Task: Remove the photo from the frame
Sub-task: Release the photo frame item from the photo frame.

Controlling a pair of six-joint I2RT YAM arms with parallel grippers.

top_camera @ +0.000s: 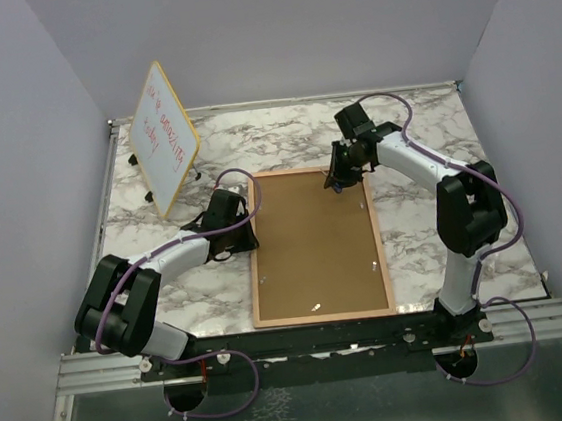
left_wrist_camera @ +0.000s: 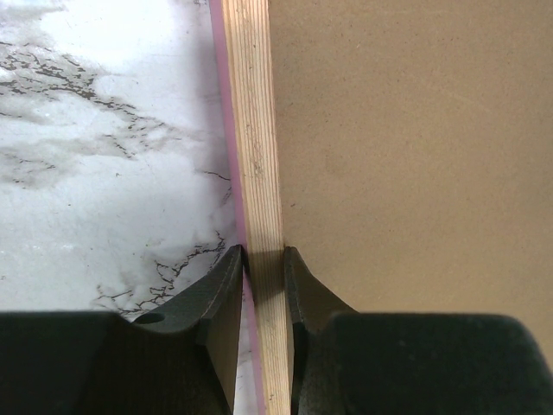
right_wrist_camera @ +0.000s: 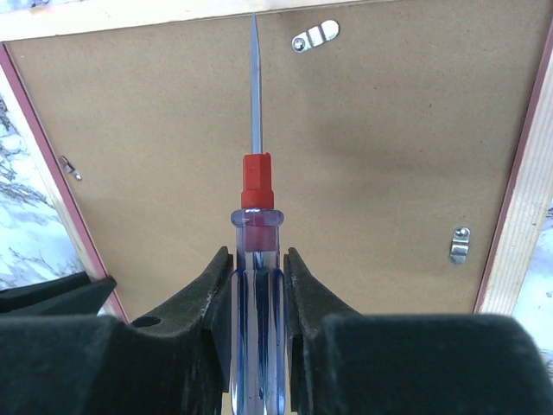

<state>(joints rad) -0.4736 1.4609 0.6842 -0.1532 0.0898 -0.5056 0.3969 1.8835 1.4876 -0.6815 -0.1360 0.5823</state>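
Two arms share one marbled worktop (top_camera: 423,125), and the largest thing on it is the frame (top_camera: 315,247), lying face down across the middle of the overhead view with its brown fibreboard back (left_wrist_camera: 415,173) upward and a thin pink border at its edges. The photo should sit beneath that back, but we see none of it in any view. At the upper left a yellow-edged whiteboard (top_camera: 165,137) leans on its stand, apart from the frame. Our left hand (left_wrist_camera: 263,259) pinches the frame's left wooden rail (left_wrist_camera: 259,130), one finger on the outer side and one on the board side, which we take as steadying it. Our right hand (right_wrist_camera: 257,259), over the frame's far end, is closed around the clear handle of a screwdriver (right_wrist_camera: 256,216). Its blade points toward the far rail, just beside a small metal clip (right_wrist_camera: 315,35). A second clip (right_wrist_camera: 460,244) sits at the right edge and a third clip (right_wrist_camera: 69,167) at the left. We judge the task under way: the back looks seated, but the clips in view are turned aside. Lifting the back and drawing out the photo remain.
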